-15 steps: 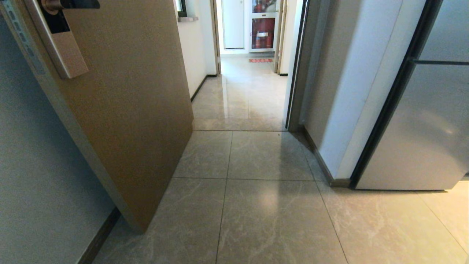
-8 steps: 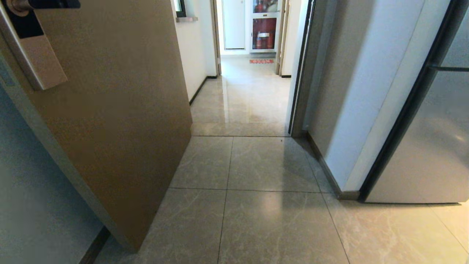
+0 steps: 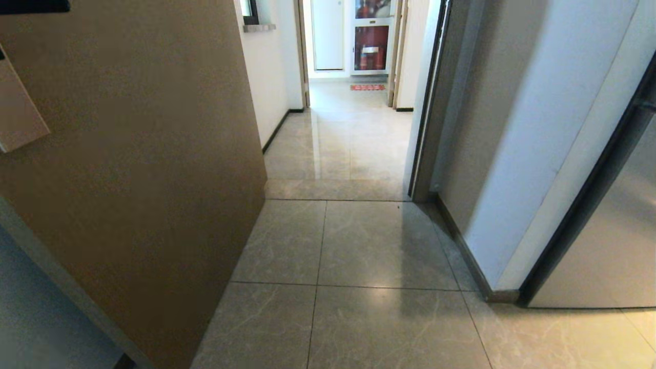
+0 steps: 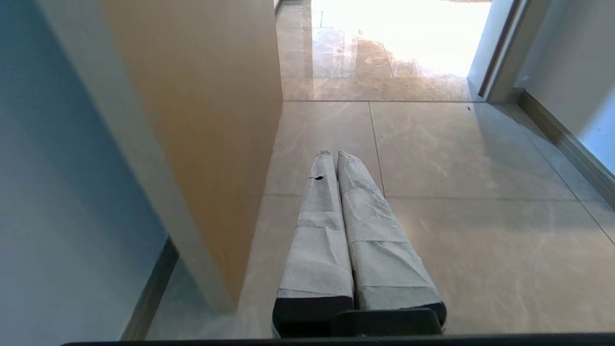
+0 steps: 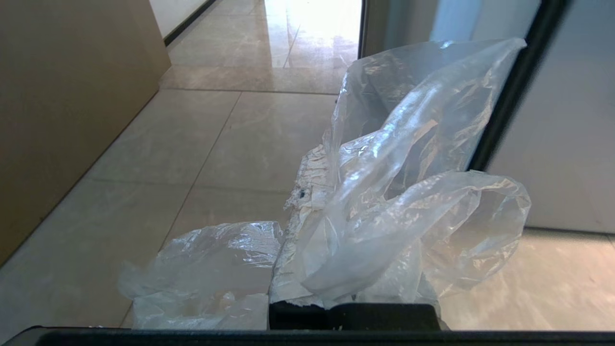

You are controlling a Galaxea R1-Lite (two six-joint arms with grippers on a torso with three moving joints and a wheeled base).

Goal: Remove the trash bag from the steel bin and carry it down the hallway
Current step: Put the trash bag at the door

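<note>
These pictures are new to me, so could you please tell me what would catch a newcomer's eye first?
The crinkled clear trash bag fills the right wrist view, draped over the shut right gripper that carries it above the tiles. In the head view, the wood-coloured door looms close on the left, and the glossy hallway runs ahead to a red cabinet at its far end.

Clear trash bag (image 5: 394, 202), grey-beige marbled hallway (image 3: 359, 246) tiles, tan door (image 3: 133, 169).
</note>
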